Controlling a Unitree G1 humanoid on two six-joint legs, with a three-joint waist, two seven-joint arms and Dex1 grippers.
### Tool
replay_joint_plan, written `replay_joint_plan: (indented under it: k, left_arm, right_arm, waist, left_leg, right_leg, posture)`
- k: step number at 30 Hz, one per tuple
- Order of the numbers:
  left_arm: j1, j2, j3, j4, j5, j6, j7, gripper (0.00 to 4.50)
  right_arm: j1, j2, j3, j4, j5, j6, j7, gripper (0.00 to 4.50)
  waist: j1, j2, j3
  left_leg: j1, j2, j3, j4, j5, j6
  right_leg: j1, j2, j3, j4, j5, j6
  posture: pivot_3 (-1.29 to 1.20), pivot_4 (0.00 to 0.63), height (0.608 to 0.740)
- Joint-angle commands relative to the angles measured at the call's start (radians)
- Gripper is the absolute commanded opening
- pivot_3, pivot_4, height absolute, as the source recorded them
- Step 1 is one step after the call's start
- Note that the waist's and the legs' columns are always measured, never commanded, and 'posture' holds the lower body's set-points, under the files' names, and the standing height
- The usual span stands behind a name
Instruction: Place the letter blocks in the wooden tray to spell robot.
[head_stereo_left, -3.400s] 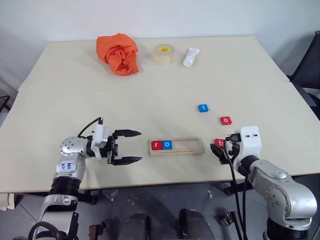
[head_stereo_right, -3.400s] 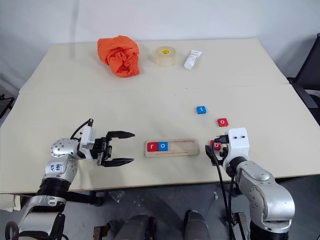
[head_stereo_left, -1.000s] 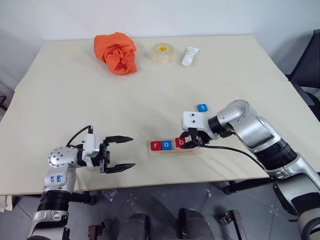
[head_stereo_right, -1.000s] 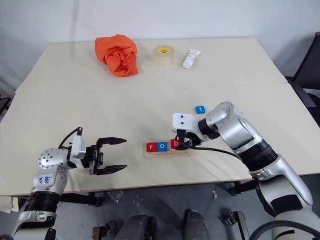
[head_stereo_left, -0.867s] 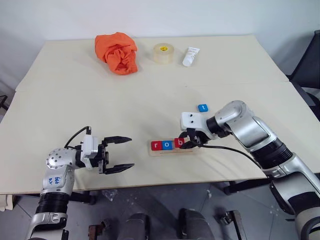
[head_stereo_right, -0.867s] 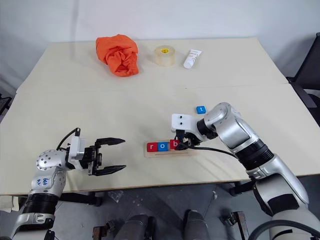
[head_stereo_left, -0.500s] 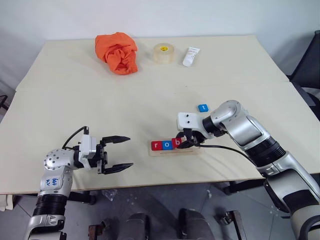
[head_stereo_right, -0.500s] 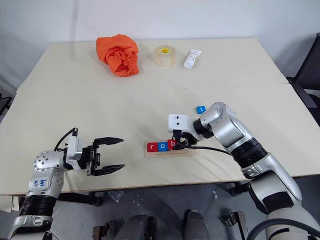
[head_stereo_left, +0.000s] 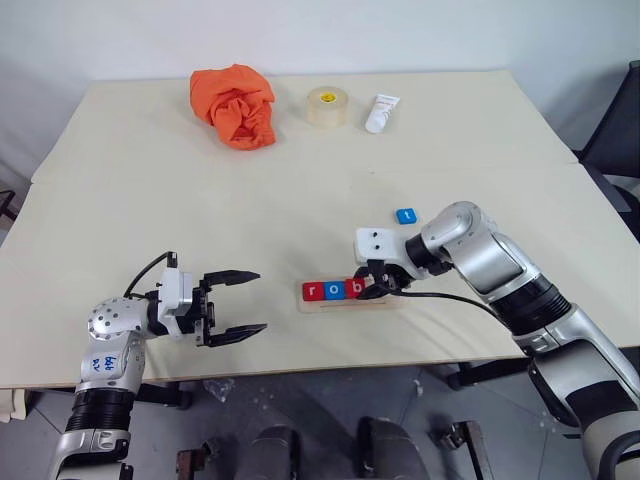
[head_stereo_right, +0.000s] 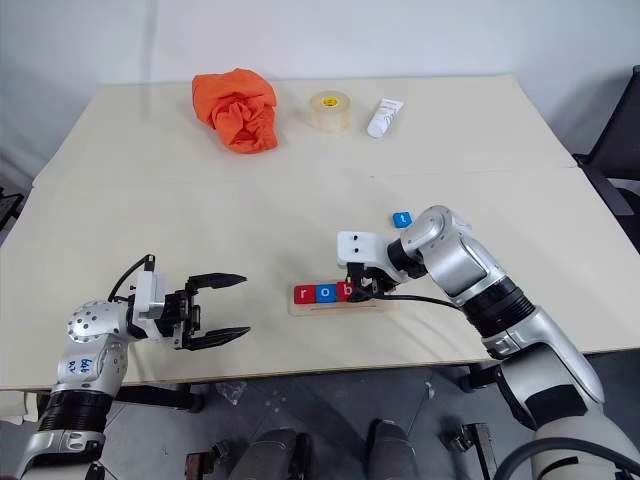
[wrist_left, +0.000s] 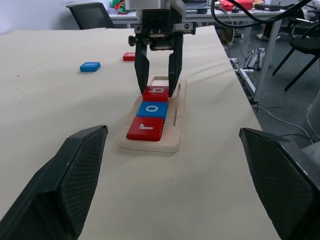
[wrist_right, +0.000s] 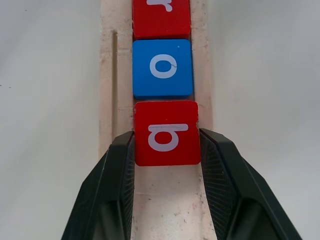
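I have the right arm reaching in from the right, its forearm crossing to the left and the wrist bent so the right gripper (head_stereo_left: 366, 290) angles down onto the wooden tray (head_stereo_left: 385, 301) near the bench's (head_stereo_left: 150, 210) front edge. Its two fingers (wrist_right: 112, 190) stand either side of the red b block (wrist_right: 167, 132), touching its edges, so I read it as gripping that block, which sits in the groove. Just to its left in the tray lie the blue o block (wrist_right: 162, 68) and then the red r block (wrist_left: 145, 128), all three in a row. The blue t block (head_stereo_left: 405, 215) lies loose on the bench, a little beyond the tray and to the right. In the left wrist view another red block (wrist_left: 129, 56) lies past the tray.

My left arm waits to the tray's left, forearm level, its left gripper (head_stereo_left: 233, 305) pointing right toward the tray with the fingers spread wide and nothing between them.

At the far side sit an orange cloth (head_stereo_left: 234, 105), a tape roll (head_stereo_left: 326, 106) and a white tube (head_stereo_left: 381, 113).
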Motion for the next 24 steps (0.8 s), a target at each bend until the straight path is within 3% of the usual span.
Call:
replay_joint_plan:
  k: [1,8,17,21,24]
  left_arm:
    - [-0.013,0.012,0.012,-0.013,-0.014,-0.013,0.001,4.50]
    - [-0.022,0.012,0.010,-0.004,-0.013,-0.016,-0.001,4.50]
    - [-0.043,0.004,0.000,0.015,-0.010,-0.019,-0.005,4.50]
    - [-0.053,-0.005,-0.011,0.030,-0.007,-0.022,-0.013,4.50]
    - [-0.085,-0.016,-0.024,0.061,-0.002,-0.025,-0.022,4.50]
  right_arm:
    - [0.008,0.008,-0.002,-0.025,-0.005,0.003,-0.002,2.18]
    - [-0.003,0.009,-0.033,-0.050,0.006,0.030,-0.022,4.48]
    - [0.056,-0.092,-0.150,-0.226,0.116,0.120,0.012,4.48]
    - [0.165,-0.131,-0.334,-0.274,0.224,0.137,-0.040,4.48]
    - [0.266,-0.158,-0.514,-0.182,0.219,0.016,-0.183,4.48]
  waist:
    - [0.000,0.000,0.000]
    - [0.000,0.000,0.000]
    - [0.003,0.000,0.000]
    - [0.006,0.000,0.000]
    - [0.010,0.000,0.000]
  left_leg:
    - [0.000,0.000,0.000,0.000,0.000,0.000]
    - [0.000,0.000,0.000,0.000,0.000,0.000]
    - [0.000,0.000,-0.001,0.000,0.000,0.000]
    - [0.000,0.000,-0.002,0.000,0.000,0.000]
    - [0.000,-0.001,-0.002,0.000,0.000,0.000]
  right_leg:
    - [0.000,0.000,0.000,0.000,0.000,0.000]
    - [0.000,0.000,0.000,0.000,0.000,0.000]
    - [0.000,-0.001,-0.001,0.000,0.000,0.000]
    - [0.001,0.000,-0.002,0.000,0.000,0.000]
    - [0.002,-0.001,-0.002,-0.001,0.000,0.000]
  posture:
    - [0.00,0.150,0.740]
    - [0.00,0.150,0.740]
    - [0.00,0.150,0.740]
    - [0.00,0.150,0.740]
    - [0.00,0.150,0.740]
